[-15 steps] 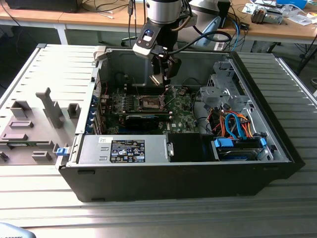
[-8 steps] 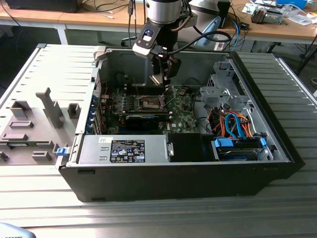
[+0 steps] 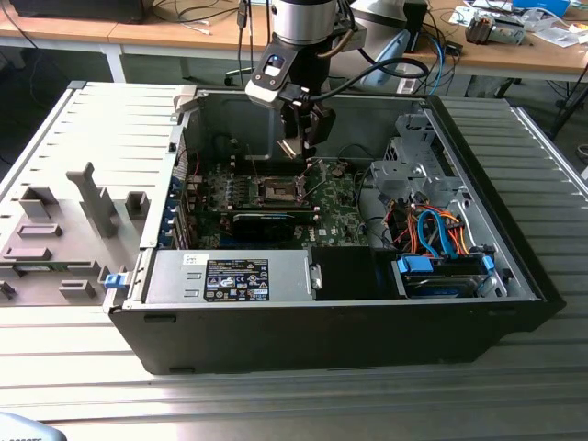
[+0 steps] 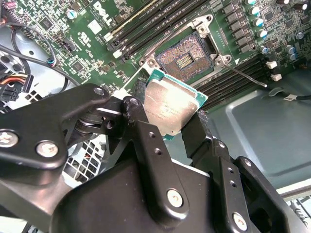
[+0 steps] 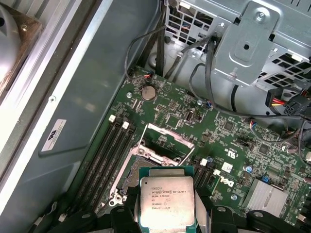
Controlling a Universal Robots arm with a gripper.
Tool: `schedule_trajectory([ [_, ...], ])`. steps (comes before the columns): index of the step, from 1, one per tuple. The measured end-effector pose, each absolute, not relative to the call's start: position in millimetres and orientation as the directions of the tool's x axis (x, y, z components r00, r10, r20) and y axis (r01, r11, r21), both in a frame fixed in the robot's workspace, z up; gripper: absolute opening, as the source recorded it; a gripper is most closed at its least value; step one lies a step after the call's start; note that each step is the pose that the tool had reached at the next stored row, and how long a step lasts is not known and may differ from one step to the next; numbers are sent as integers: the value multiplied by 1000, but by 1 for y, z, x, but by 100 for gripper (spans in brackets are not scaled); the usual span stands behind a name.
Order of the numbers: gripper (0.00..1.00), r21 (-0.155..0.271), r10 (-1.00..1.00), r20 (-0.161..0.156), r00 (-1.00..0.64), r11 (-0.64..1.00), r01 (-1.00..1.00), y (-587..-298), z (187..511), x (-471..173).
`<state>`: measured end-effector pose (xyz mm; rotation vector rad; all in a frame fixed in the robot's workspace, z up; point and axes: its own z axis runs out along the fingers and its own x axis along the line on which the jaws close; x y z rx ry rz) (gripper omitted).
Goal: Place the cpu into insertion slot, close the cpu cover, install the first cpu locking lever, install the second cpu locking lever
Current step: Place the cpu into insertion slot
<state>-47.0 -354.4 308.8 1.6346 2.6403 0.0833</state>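
Note:
My gripper hangs inside the open computer case, shut on the cpu, a small square chip with a silver-grey top and green edge. In both wrist views the cpu sits clamped by its sides between the black fingers. It is held in the air above the green motherboard, a little short of the insertion slot, whose dark centre lies bare. The cpu cover stands swung up at the slot's right side. A thin locking lever sticks out, released.
Black memory slots run beside the socket. A grey drive cage with orange and blue cables fills the case at the exterior view's right. A power supply lies along the front. Grey fixtures stand outside the case.

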Motion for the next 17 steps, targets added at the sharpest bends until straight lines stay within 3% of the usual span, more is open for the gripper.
schedule_trajectory([
  [17, 55, 64, 905, -2, -426, 425, 903, -354, 309, -47],
])
